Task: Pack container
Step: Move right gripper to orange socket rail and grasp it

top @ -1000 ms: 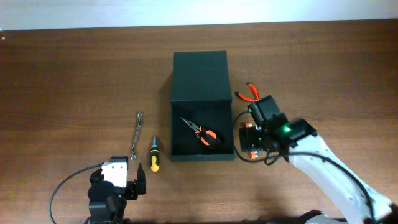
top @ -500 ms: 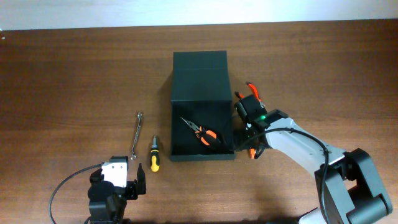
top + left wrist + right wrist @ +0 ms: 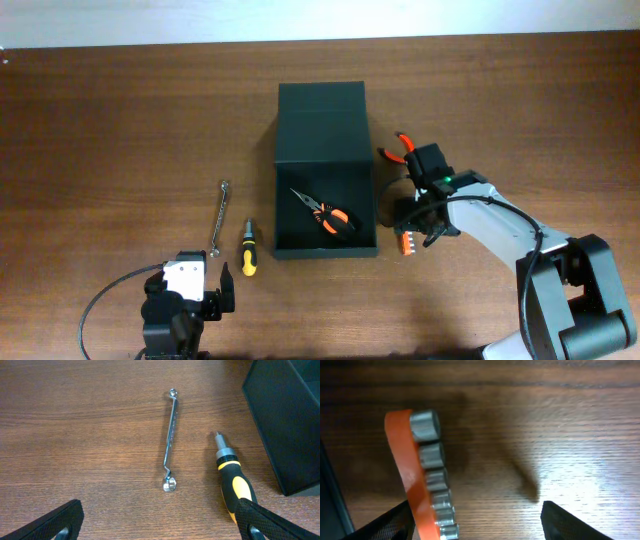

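Note:
The container (image 3: 284,205) is a dark box lying open, its lid (image 3: 322,120) folded back. Orange-handled pliers (image 3: 327,216) lie inside it. My right gripper (image 3: 420,225) is open just right of the box, low over an orange rail of metal sockets (image 3: 407,243). In the right wrist view the rail (image 3: 427,480) lies between the open fingers (image 3: 480,527), close to the left one. My left gripper (image 3: 190,290) is open and empty at the front left. In the left wrist view (image 3: 160,527) it is short of the wrench (image 3: 170,440) and the yellow-black screwdriver (image 3: 232,480).
A second pair of orange-handled pliers (image 3: 400,148) lies right of the box, behind my right gripper. The wrench (image 3: 219,213) and screwdriver (image 3: 247,250) lie left of the box. The box's wall shows in the left wrist view (image 3: 295,420) and the right wrist view (image 3: 327,495).
My right gripper swung in against the box's right wall, then shifted back right a little. The left arm has not moved.

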